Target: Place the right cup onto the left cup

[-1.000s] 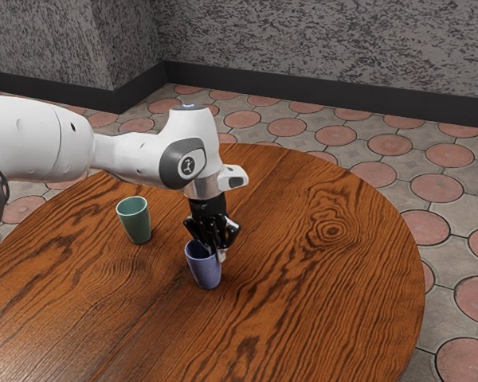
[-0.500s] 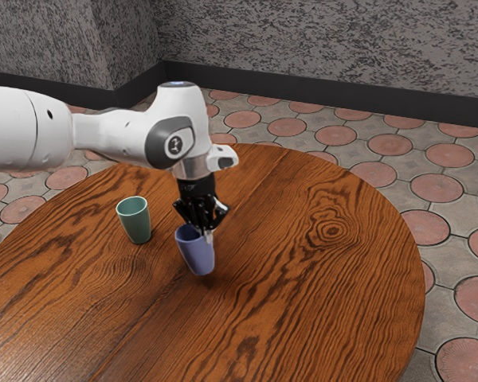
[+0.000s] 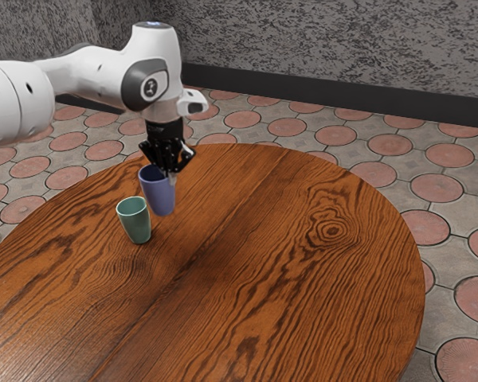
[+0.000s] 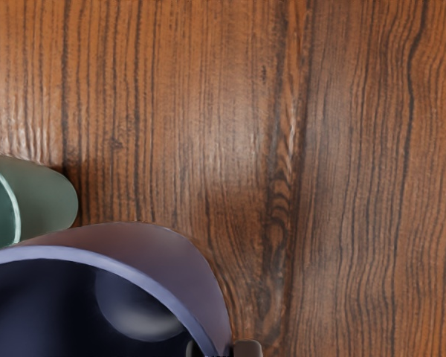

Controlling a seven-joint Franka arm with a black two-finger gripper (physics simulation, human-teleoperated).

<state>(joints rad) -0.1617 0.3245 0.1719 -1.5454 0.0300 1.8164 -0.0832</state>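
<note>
smooth, tapered blue-violet cup (image 3: 159,192), up in mid-air over the round, brown wood-grained table (image 3: 303,302), just beside the matte green tapered cup (image 3: 136,223), on its exterior view's right side! clamped at the rim by the black 2-finger gripper (image 3: 169,173), with 1 finger inside the wall and 1 outside. mouth up, roughly upright, nearly above the edge of that green target.

likely light, stiff and hard-walled, ceramic or hard plastic by the look of it: no squashing to fear, but perhaps a chip from a hard knock. glossy too, so possibly slippery, and gripped at just 1 spot of the rim, so quite able to swing or pivot under any sideways bump. right place to hold, though: high on the wall, with the narrow base free to go in first.

next, by judgement: carry across to the green mouth, centre, lower gently, then release only once seated.
</note>
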